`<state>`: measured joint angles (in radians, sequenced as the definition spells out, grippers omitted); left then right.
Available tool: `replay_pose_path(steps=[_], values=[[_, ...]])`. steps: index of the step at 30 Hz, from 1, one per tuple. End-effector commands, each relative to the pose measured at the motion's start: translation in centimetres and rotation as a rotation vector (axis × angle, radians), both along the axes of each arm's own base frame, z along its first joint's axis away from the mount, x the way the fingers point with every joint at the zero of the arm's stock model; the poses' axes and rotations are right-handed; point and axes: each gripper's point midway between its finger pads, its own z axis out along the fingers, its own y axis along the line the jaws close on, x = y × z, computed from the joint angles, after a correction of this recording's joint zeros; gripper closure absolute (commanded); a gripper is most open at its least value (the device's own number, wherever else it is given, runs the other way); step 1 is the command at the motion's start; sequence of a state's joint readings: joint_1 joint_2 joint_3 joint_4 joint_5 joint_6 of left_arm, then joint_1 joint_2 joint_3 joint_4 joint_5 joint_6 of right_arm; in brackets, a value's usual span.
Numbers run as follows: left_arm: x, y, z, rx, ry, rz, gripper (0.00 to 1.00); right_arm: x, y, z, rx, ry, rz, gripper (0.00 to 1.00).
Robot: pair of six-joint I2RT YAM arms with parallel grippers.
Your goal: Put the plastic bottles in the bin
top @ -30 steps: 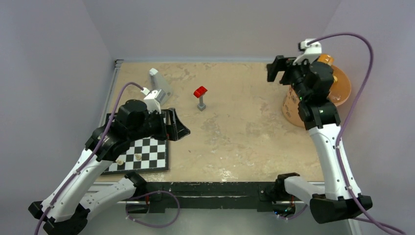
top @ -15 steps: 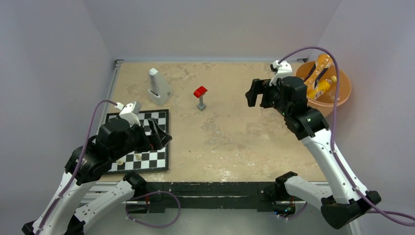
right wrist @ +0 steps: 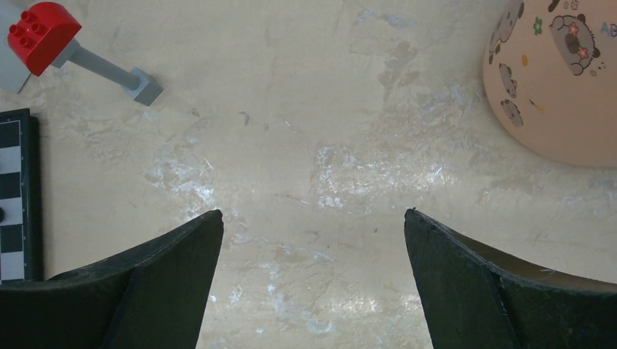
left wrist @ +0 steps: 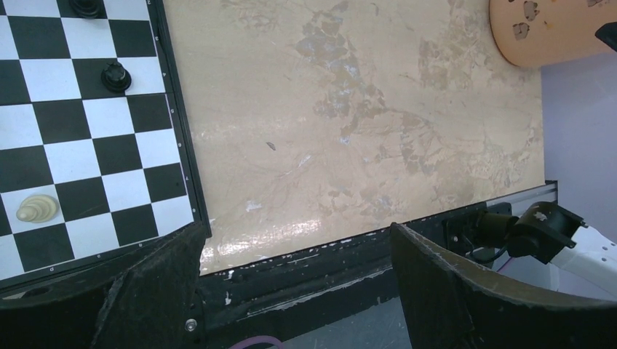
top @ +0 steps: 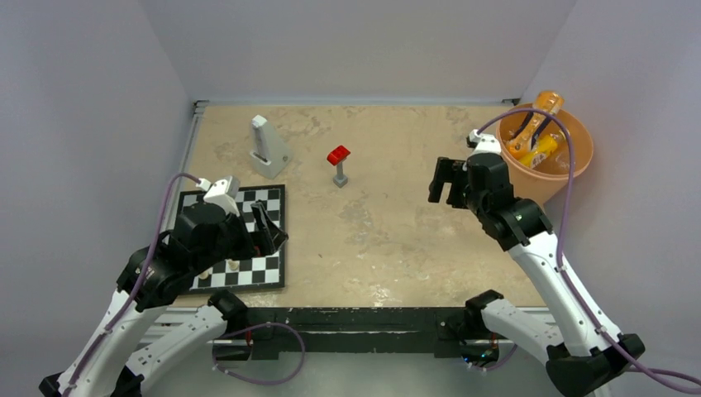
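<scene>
Spotting the plastic bottles (top: 537, 150) piled inside the bin (top: 550, 186), at the far right corner of the worktop (top: 388, 223). Orange-yellow ones leaning against its far wall; any clear ones too small to pick out. Just left of the bin, hovering over bare surface: right gripper (top: 443, 182), jaws spread wide, holding nothing. Same from its wrist view: fingers (right wrist: 145, 291) well apart over mottled beige, bin's printed side at upper right. Toward the near left corner, over a chessboard (top: 269, 203): left gripper (top: 266, 230), likewise spread wide and empty. Toward the far edge, a red-topped grey stand (top: 338, 161); left of it, a white wedge-shaped device (top: 266, 149). Beige, stone-patterned top with pale scuffs, black rail (top: 355, 318) along the near edge, plain lilac-grey walls (top: 355, 41) on three sides.
</scene>
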<state>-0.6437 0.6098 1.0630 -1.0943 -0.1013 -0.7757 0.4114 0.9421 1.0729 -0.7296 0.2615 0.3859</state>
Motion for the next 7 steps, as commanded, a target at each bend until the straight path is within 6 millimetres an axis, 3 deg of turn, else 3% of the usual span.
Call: replay_pose_path(steps=[1,7], values=[[0.8,-0.41,0.38,-0.012,-0.014,0.011,0.0,-0.06,-0.68,0.07,0.009,-0.014,-0.057,0.02],[0.94,-0.57,0.24,-0.005,-0.009,0.006,0.0,0.29,-0.64,0.03,0.011,-0.016,-0.065,0.02]])
